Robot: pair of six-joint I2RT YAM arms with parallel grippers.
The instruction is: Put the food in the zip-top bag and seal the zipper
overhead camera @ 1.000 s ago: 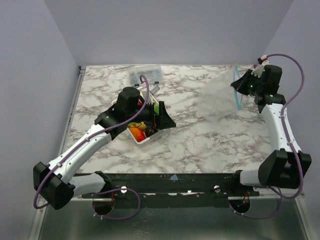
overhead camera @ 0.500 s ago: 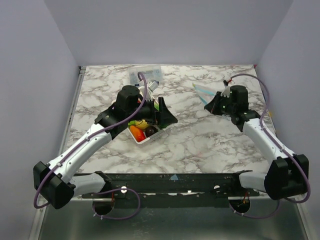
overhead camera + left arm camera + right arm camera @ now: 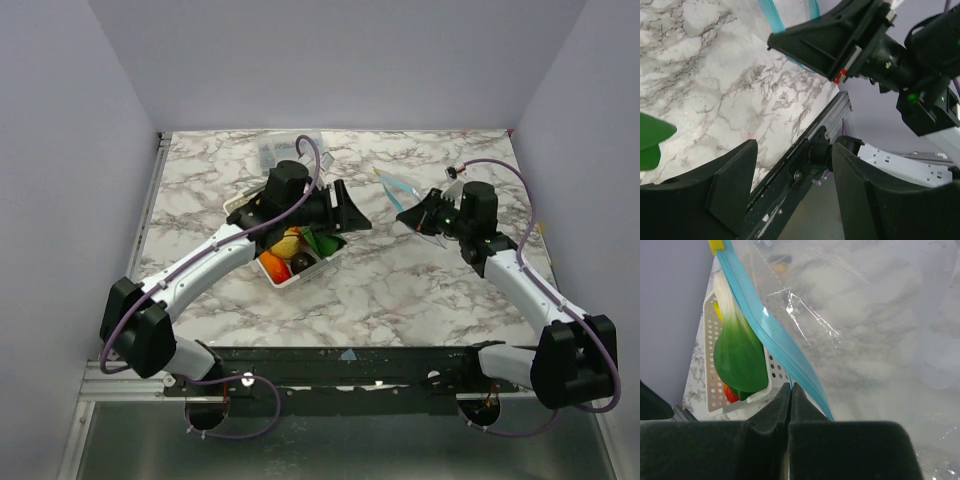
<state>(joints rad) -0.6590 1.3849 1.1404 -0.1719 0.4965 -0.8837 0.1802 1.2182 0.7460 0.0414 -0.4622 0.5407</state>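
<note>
The food (image 3: 289, 254), yellow, orange, dark and green pieces, lies in a white perforated tray (image 3: 285, 280) left of centre. My left gripper (image 3: 353, 217) hovers just right of the tray, open, nothing between its fingers (image 3: 732, 182); in its wrist view (image 3: 795, 150) it faces the right gripper (image 3: 840, 42). My right gripper (image 3: 408, 215) is shut on the zip-top bag (image 3: 425, 205) at the blue zipper (image 3: 392, 184), holding it above the table. In the right wrist view the jaws (image 3: 791, 386) pinch the zipper (image 3: 765, 325); the clear bag (image 3: 865, 315) hangs beyond, with a green piece (image 3: 739, 356) in the tray (image 3: 767, 385).
A rigid clear box with blue labels (image 3: 285, 150) sits at the back behind the tray. The table's left rail (image 3: 150, 200) and near edge rail (image 3: 350, 355) border the marble top. A green piece (image 3: 650, 140) shows at the left wrist view's edge.
My left gripper rose from the tray and swung right toward the bag, its jaws narrowing somewhat. The right arm carried the bag from the far right corner in toward the centre.
</note>
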